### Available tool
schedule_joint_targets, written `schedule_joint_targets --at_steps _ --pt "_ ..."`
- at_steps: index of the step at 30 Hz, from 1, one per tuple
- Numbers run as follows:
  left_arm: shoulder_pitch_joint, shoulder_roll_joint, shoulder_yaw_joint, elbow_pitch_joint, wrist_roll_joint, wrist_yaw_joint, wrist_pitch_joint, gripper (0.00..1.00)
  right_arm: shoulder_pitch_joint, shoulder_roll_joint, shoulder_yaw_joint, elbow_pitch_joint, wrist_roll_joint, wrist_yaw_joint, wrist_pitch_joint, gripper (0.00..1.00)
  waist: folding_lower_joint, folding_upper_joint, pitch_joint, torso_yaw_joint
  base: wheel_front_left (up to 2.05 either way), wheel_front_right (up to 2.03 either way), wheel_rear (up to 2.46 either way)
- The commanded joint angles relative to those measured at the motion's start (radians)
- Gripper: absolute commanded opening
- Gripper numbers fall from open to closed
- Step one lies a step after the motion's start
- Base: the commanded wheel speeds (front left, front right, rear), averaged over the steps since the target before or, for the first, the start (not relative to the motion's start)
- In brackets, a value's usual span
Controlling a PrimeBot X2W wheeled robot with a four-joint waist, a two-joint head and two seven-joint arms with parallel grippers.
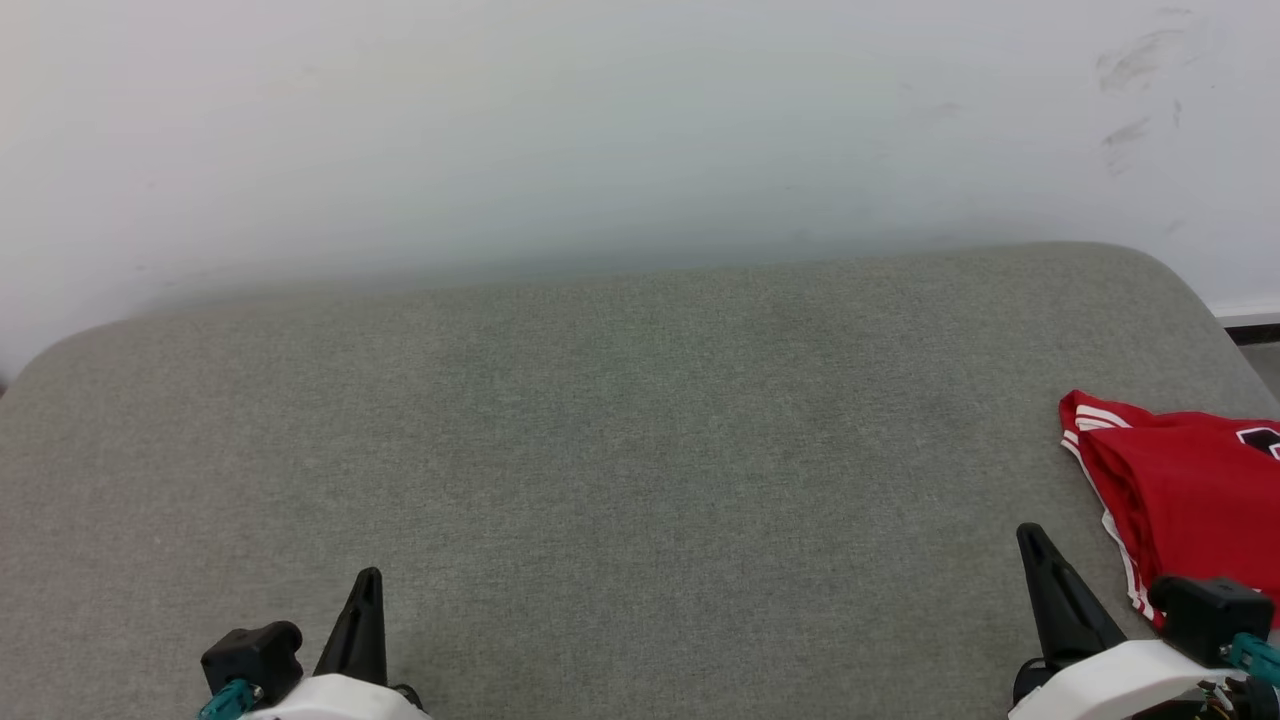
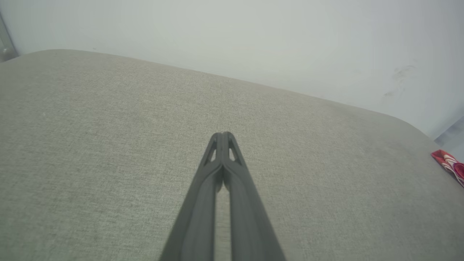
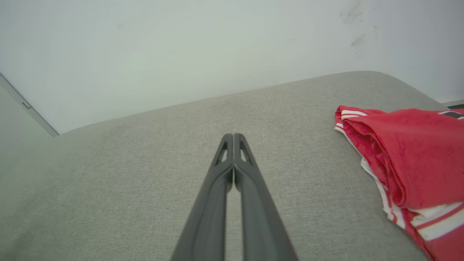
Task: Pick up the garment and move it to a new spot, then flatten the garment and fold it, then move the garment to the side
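A wide grey cushion (image 1: 640,420) spreads ahead of both arms, with a pale, lightly scuffed wall (image 1: 600,120) behind it.

The garment (image 1: 1190,480) lies in a folded red bundle on the cushion, just to the right of the right gripper (image 1: 1030,535) and slightly ahead of its tips. Its near white-trimmed edge runs roughly along the line of the fingers, away from you. That suggests its long axis points fore and aft, though too much is cut off to be sure. It is apart from the fingers, not touching them.

The right gripper has its two dark fingers pressed together, holding nothing and pointing at bare cushion. The left gripper (image 1: 370,580) is likewise closed and empty. From it the garment is well off to the right, a small red sliver at the edge of the left wrist view. You would reach with the right arm, swinging it rightward and opening the fingers first.

The right side of the garment runs out of the head and right wrist views. You can see only a scrap of dark print, and the collar and sleeves are folded under or hard to make out.
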Motion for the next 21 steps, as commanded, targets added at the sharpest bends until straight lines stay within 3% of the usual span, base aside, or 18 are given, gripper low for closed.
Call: schedule_joint_targets --at_steps 1,21 --pt "-0.031 0.001 0.015 -0.018 -0.049 -0.008 0.012 0.0 -0.036 0.002 -0.008 -0.008 0.058 0.0 0.006 0.0 0.0 0.0 0.001 0.002 0.0 0.0 0.0" --pt "-0.06 -0.025 0.068 -0.026 -0.351 -0.044 0.093 0.0 -0.079 0.012 -0.035 0.038 0.393 0.0 0.043 0.0 0.0 0.0 0.011 0.016 0.0 0.0 0.0"
